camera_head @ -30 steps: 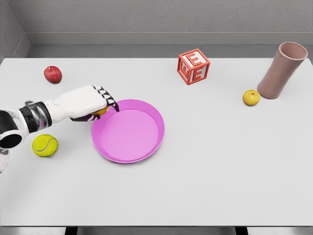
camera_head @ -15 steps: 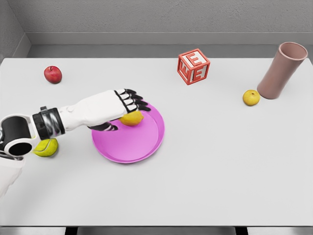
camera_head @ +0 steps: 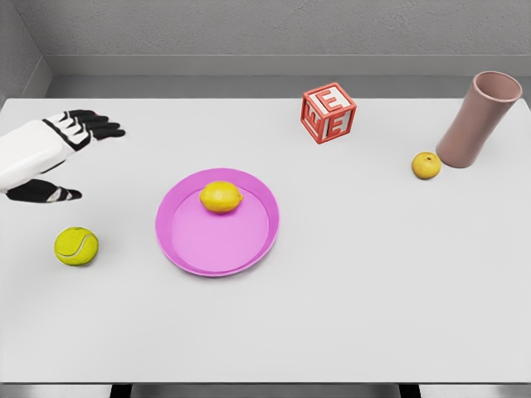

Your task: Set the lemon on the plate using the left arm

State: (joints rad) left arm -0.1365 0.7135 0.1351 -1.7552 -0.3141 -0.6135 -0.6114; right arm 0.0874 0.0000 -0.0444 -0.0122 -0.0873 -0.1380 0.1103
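Fingers (camera_head: 91, 126): your left hand (camera_head: 46, 153) shows them spread, holding nothing, near the tabletop's left edge.
Lemon (camera_head: 221, 197): resting inside the pink plate (camera_head: 249, 257).
Left: nothing, you're done.

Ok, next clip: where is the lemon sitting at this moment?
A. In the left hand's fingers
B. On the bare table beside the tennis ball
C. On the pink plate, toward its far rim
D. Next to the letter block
C: the lemon lies on the pink plate, toward its far rim, while the left hand is off to the left with fingers spread, holding nothing.
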